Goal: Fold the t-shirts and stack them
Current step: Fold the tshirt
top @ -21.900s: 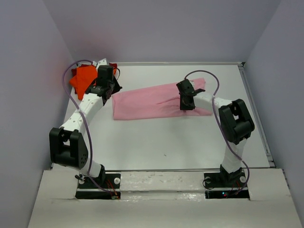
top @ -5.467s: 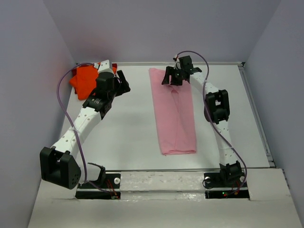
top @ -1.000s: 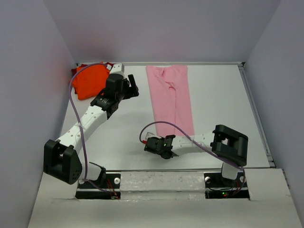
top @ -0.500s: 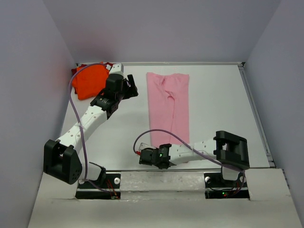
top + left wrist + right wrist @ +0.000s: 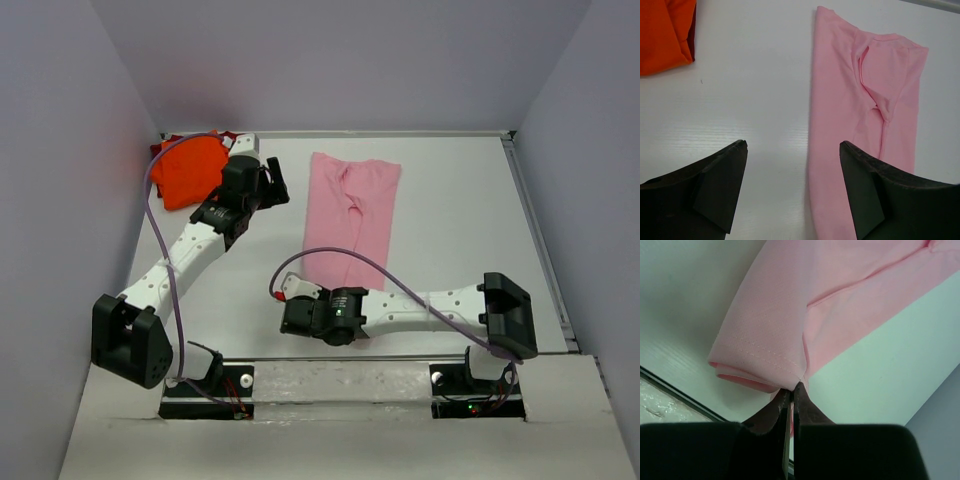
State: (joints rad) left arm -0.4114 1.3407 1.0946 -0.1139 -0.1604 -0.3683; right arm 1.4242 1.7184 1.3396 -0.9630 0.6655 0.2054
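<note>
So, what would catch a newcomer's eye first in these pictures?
The long pink t-shirt lies mid-table, folded into a strip, and the right gripper, jaws shut, pinches its near hem. Next comes the bright orange t-shirt in the far left corner, with the left gripper between the two shirts, jaws open.

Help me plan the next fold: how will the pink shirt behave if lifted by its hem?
Probably floppy: the pink shirt creases and its hem curls where the right pincer pinches it, so it should drape and trail. Likely light, being thin cloth. It may slide easily on the smooth table.
</note>
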